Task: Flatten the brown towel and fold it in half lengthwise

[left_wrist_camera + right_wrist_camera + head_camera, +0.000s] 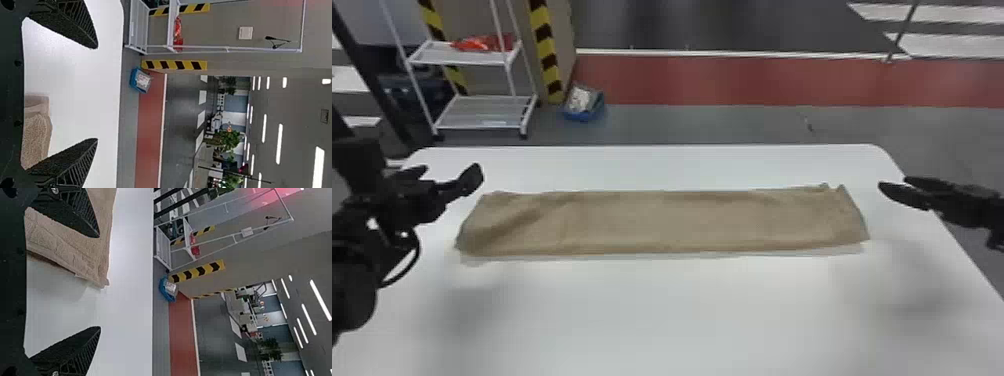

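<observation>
My left gripper (pixel 448 175) is above the table's left side, near the towel's far left corner, its fingers apart and holding nothing. Off the towel's right end, above the right table edge, is my right gripper (pixel 894 186). The brown towel (pixel 662 220) lies across the table as a long, narrow folded strip, with slight creases at its left end and a small raised corner at the far right. In the left wrist view the left gripper (pixel 97 93) stands open beyond part of the towel (pixel 37 133). The right wrist view has the right gripper (pixel 100 282) open by the towel's end (pixel 66 246).
The white table (pixel 652 310) bears the towel, with bare surface in front of it and a narrower strip behind. Beyond the table's far edge stand a white rack (pixel 482 112) and a blue bin (pixel 584 107) on the floor.
</observation>
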`<state>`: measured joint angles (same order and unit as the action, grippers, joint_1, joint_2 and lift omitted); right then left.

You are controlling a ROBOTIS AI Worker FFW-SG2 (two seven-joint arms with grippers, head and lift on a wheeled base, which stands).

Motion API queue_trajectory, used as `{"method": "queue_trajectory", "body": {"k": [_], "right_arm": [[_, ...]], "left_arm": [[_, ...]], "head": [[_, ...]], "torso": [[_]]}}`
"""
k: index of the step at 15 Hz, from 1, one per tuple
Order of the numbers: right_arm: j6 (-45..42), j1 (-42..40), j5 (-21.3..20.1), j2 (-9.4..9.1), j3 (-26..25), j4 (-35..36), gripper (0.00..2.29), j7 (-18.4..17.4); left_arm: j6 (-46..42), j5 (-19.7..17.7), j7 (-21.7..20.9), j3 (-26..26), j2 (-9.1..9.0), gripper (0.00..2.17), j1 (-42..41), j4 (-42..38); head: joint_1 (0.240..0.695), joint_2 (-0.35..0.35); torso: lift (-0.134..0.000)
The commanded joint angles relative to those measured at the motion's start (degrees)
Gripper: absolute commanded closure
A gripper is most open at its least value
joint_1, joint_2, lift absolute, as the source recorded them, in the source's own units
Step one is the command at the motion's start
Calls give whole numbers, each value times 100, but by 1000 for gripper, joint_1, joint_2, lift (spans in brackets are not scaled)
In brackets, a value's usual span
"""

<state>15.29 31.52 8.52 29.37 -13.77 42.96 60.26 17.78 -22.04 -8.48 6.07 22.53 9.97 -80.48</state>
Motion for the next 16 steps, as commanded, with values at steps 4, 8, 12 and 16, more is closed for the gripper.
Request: {"method": "queue_trajectory", "body": {"k": [4,8,12,16], "right_arm": [[-56,39,-43,-10,59,-33,43,-49],[-91,39,-60,-1,59,-42,49,-49],[-285,39,-60,7,50,-183,70,-49],[-302,39,-69,25,50,-191,70,-49]], "left_arm": [[116,33,-22,-44,-3,36,84,68],[116,68,-22,-115,6,39,180,165],[116,60,-22,-167,-3,39,233,270],[116,86,-31,-167,-3,39,233,270]], "head": [[685,-32],[684,-33],[684,-37],[687,-41]], "torso": [[-128],[-128],[-128],[-128]]}}
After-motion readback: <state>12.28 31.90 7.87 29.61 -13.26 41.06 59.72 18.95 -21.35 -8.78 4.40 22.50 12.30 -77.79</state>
